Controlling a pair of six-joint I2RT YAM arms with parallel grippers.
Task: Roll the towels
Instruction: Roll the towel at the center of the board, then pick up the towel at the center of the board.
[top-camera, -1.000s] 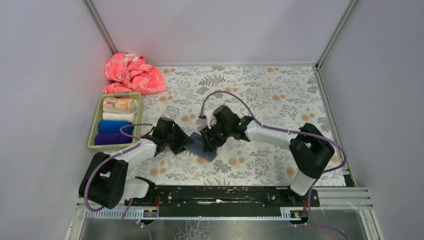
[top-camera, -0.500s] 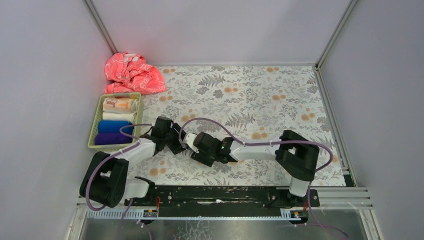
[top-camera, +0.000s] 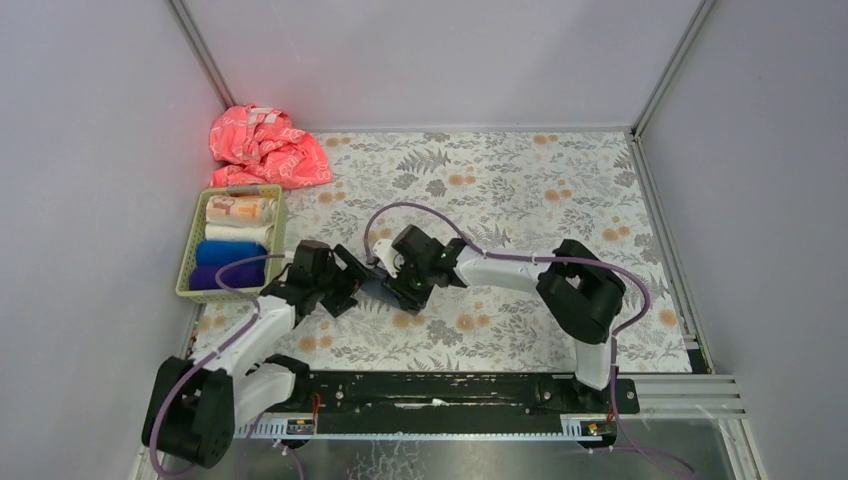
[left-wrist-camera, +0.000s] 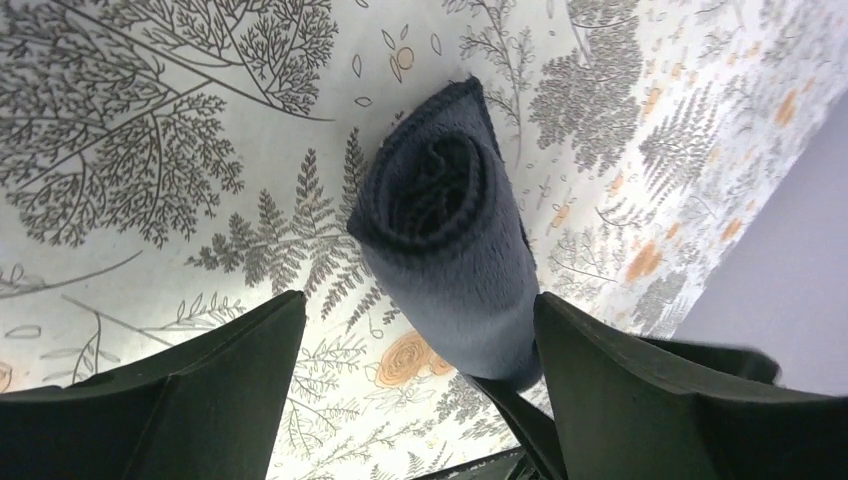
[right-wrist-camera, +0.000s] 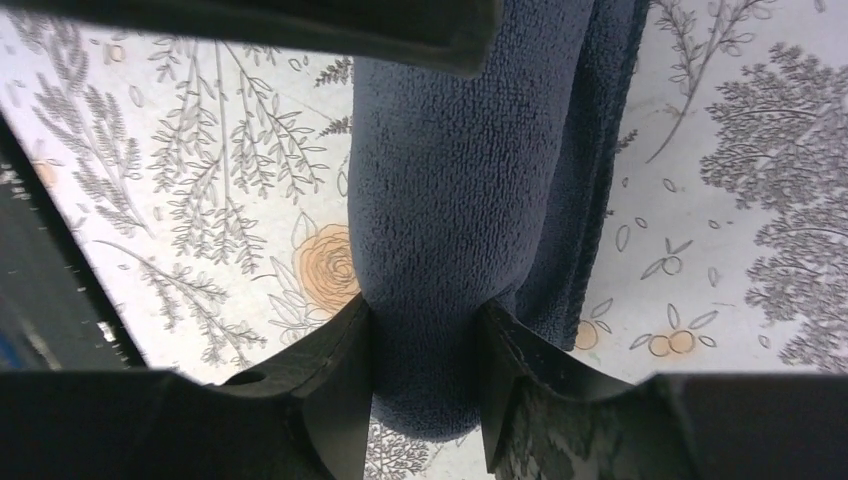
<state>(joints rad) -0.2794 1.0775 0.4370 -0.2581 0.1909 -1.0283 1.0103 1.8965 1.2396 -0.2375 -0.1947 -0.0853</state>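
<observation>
Four towel rolls (top-camera: 232, 240) in green basket (top-camera: 187, 262)

Floral table covering (top-camera: 520, 180), green basket (top-camera: 190, 250) at left, pale walls (top-camera: 430, 60)

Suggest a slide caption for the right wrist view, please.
Right gripper, jaws pinching the end of the rolled dark grey-blue towel on the floral covering.

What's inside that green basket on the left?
Four rolled towels: cream printed roll, white roll, blue roll, purple roll. They cover the floor of the basket, so anything beneath is hidden.
</observation>
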